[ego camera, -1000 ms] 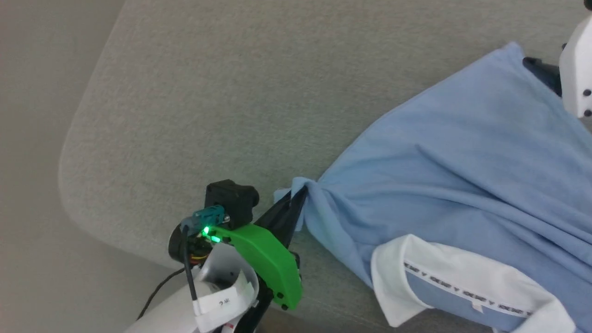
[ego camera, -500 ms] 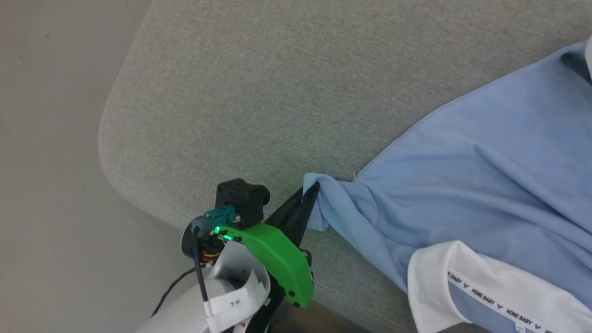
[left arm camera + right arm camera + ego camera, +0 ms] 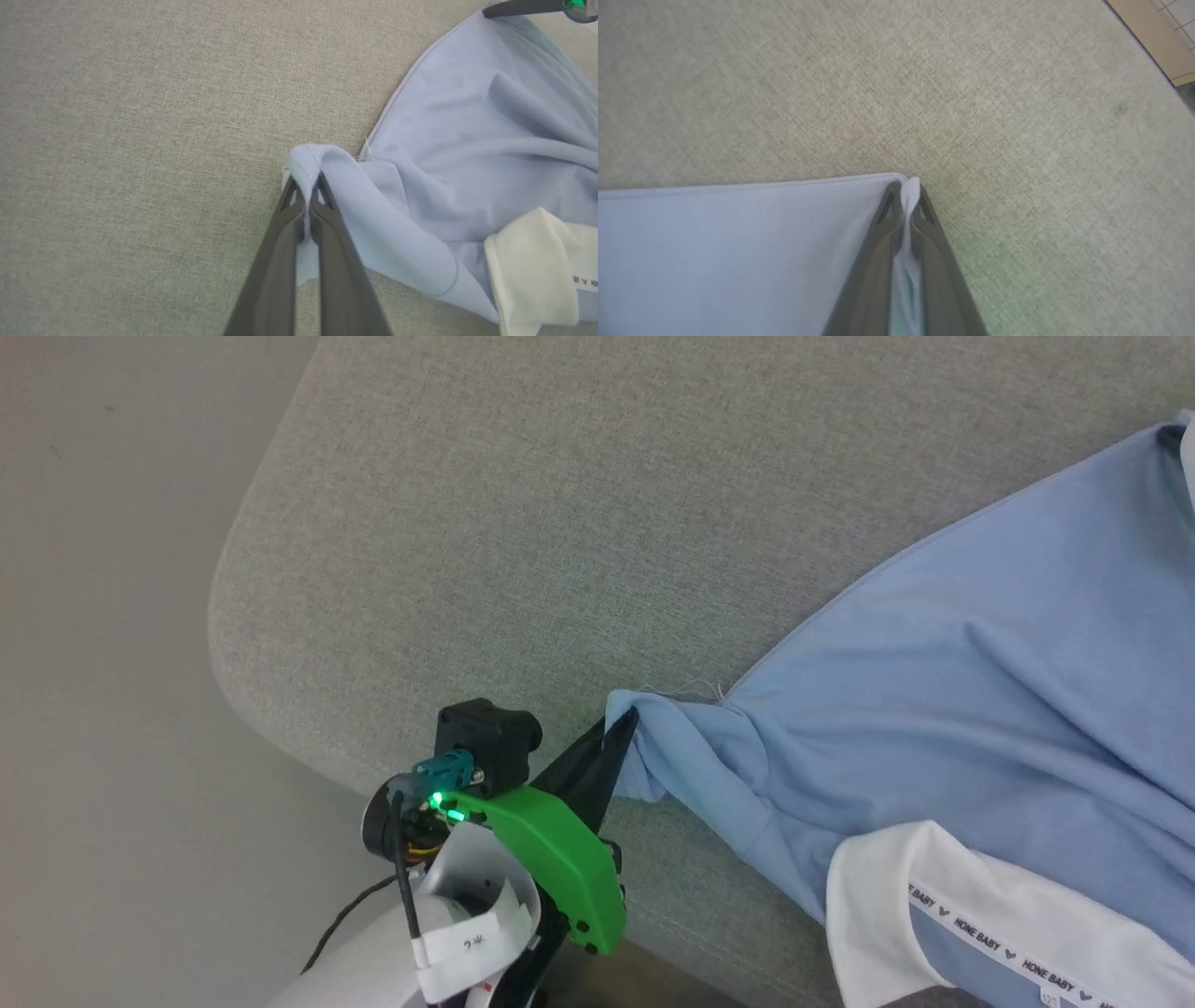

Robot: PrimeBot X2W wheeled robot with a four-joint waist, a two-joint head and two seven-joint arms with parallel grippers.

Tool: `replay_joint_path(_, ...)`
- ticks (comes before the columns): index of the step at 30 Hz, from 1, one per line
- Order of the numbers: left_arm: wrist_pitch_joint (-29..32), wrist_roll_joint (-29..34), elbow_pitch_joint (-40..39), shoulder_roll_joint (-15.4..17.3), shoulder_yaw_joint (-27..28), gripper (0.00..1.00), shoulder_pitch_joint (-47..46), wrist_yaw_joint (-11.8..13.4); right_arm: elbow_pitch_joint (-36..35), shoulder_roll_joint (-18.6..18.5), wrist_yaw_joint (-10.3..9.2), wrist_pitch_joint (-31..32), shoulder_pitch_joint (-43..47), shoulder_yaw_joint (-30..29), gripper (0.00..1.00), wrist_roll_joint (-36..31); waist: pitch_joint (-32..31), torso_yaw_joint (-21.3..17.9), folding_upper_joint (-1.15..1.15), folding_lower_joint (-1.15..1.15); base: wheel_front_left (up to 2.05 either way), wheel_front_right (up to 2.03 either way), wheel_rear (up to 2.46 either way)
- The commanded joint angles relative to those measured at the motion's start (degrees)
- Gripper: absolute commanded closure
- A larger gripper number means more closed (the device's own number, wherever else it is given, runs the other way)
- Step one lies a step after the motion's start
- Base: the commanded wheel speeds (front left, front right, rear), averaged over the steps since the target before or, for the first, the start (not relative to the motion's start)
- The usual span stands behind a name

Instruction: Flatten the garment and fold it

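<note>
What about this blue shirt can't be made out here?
Head view: the garment runs off the right and bottom edges.
Left wrist view: the left gripper bunches the cloth, hiding which part it pinches.
Right wrist view: the right gripper covers the cloth pinched between its fingers.

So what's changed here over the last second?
The right gripper has closed on a corner of the garment. The left gripper stays clamped on a bunched edge, and the garment still lies on the grey cushion. The head view itself shifted slightly.
</note>
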Motion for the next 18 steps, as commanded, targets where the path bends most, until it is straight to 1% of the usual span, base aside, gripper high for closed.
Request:
replay_joint_path(1, 0.05, 0.12, 0.15, 0.45, 0.23, 1.0, -0.56, 0.09, 2.02, -0.01, -0.1, -0.85, 2.9, 0.61, 1.0, 0.35, -1.56, -1.07, 0.0, 0.0, 0.0, 0.0, 0.0)
replay_joint_path(6, 0.82, 0.39, 0.1, 1.85, 0.94, 1.0, -1.08, 0.7, 2.6, 0.67, -0.1, -7.44, 2.48, -1.54, 1.0, 2.36, -5.05, -3.52, 0.0, 0.0, 0.0, 0.0, 0.0)
replay_joint_path(11, 1.9, 0.81, -0.75, 4.06, 2.71, 1.0, -2.35, 1.89, 2.8, 0.69, -0.1, -13.99, 2.56, -3.82, 1.0, 4.97, -9.3, -6.87, 0.0, 0.0, 0.0, 0.0, 0.0)
replay_joint_path(18, 3.02, 1.92, -2.59, 7.68, 6.14, 1.0, -6.18, 2.67, -0.88, -0.54, -0.1, -21.51, 2.99, -5.86, 1.0, 8.14, -14.13, -12.26, 0.0, 0.0, 0.0, 0.0, 0.0)
